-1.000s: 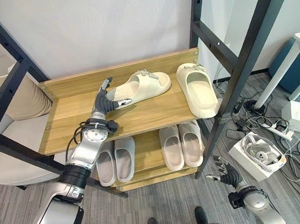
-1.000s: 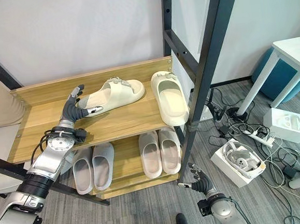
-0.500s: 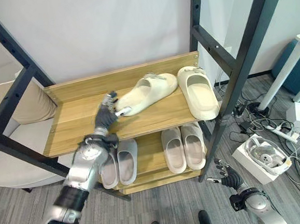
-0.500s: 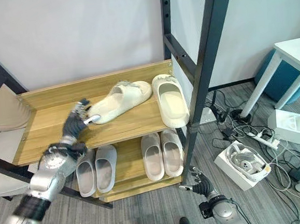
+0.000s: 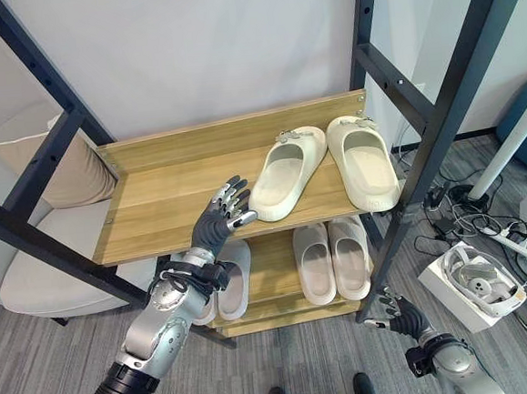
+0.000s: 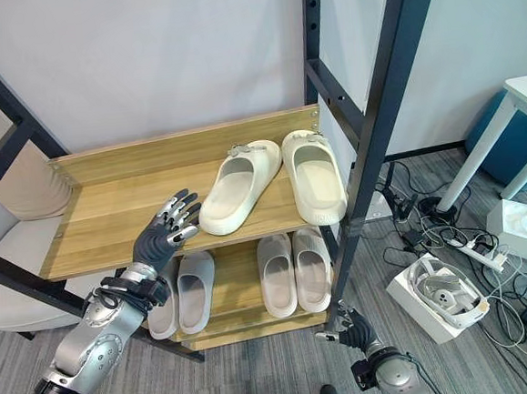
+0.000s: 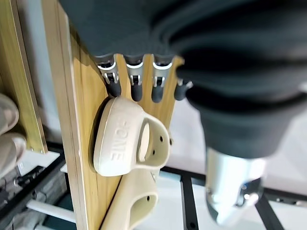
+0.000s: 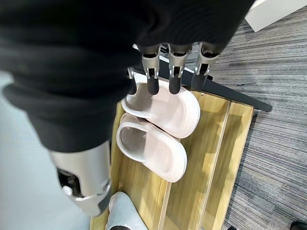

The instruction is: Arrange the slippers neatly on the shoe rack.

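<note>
Two cream slippers stand on the rack's top shelf (image 5: 163, 191). The right one (image 5: 363, 160) points straight back. The left one (image 5: 284, 172) lies beside it, slightly angled, its heel near the shelf's front edge. My left hand (image 5: 221, 217) is open, and its straight fingers (image 7: 135, 79) reach the heel of that left slipper (image 7: 124, 143). Low by the rack's front right leg hangs my right hand (image 5: 401, 317), open and holding nothing.
The lower shelf holds a pale pair (image 5: 331, 260) and a grey pair (image 5: 229, 286). Black frame posts (image 5: 440, 119) flank the rack. A beige cushioned seat (image 5: 56, 177) is at the left. A white box with a headset (image 5: 476, 281) and cables lie on the floor at the right.
The left cream slipper has swung from lying crosswise to nearly parallel with the right one. My left hand has drawn back toward the shelf's front edge. The camera has shifted.
</note>
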{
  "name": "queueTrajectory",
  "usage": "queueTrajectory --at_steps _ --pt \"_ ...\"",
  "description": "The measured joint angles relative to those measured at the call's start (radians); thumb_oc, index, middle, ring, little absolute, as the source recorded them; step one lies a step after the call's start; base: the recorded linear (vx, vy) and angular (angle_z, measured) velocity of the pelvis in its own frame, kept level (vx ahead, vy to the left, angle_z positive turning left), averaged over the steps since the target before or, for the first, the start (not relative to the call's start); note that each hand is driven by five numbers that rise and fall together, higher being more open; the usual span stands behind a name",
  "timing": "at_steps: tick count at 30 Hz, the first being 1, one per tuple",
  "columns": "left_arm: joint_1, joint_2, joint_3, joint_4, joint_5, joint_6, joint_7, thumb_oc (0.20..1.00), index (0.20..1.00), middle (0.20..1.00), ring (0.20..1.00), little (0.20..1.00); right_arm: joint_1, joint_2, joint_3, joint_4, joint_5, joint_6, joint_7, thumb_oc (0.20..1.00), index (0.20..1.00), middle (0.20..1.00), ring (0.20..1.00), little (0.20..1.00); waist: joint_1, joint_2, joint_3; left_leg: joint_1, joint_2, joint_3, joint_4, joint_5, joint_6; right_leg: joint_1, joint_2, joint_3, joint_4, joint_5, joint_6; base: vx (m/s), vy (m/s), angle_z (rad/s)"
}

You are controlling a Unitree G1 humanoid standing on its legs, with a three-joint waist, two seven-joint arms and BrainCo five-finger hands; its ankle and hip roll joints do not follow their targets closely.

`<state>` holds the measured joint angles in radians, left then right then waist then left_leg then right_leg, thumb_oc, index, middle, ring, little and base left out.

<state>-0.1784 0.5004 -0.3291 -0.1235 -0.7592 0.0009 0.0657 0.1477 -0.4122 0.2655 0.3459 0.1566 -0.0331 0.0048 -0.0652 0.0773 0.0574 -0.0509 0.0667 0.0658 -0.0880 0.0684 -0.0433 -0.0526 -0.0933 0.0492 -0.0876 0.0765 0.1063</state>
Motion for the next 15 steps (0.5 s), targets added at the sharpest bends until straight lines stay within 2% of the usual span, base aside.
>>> queueTrajectory --at_steps 4,7,15 --pt "-0.08 -0.072 -0.059 0.045 0.035 0.013 0.004 1.0 1.0 1.0 1.0 1.0 -0.012 0.001 0.001 0.0 0.0 0.001 0.0 1.0 1.0 1.0 1.0 1.0 -0.007 -0.001 0.0 0.0 0.0 0.001 0.001 0.0 0.0 -0.001 0.0 0.001 0.0 0.001 0.001 0.0 -0.003 -0.01" --pt "-0.121 -0.113 -0.076 0.066 0.043 0.028 0.015 1.0 1.0 1.0 1.0 1.0 -0.017 0.001 0.001 0.0 0.0 0.002 -0.003 1.0 1.0 1.0 1.0 1.0 -0.031 -0.002 0.0 0.0 0.0 0.003 0.006 0.002 -0.003 -0.003 0.001 0.003 0.0 0.0 0.0 0.0 -0.003 -0.01" --pt "-0.148 -0.111 -0.07 0.108 0.068 0.027 0.035 1.0 1.0 1.0 1.0 1.0 -0.017 0.002 0.0 0.002 0.003 0.02 -0.004 1.0 1.0 1.0 1.0 1.0 -0.031 -0.007 0.0 0.002 -0.001 0.008 0.006 -0.001 0.001 -0.004 -0.001 0.009 0.0 0.001 0.001 0.0 -0.001 0.0"
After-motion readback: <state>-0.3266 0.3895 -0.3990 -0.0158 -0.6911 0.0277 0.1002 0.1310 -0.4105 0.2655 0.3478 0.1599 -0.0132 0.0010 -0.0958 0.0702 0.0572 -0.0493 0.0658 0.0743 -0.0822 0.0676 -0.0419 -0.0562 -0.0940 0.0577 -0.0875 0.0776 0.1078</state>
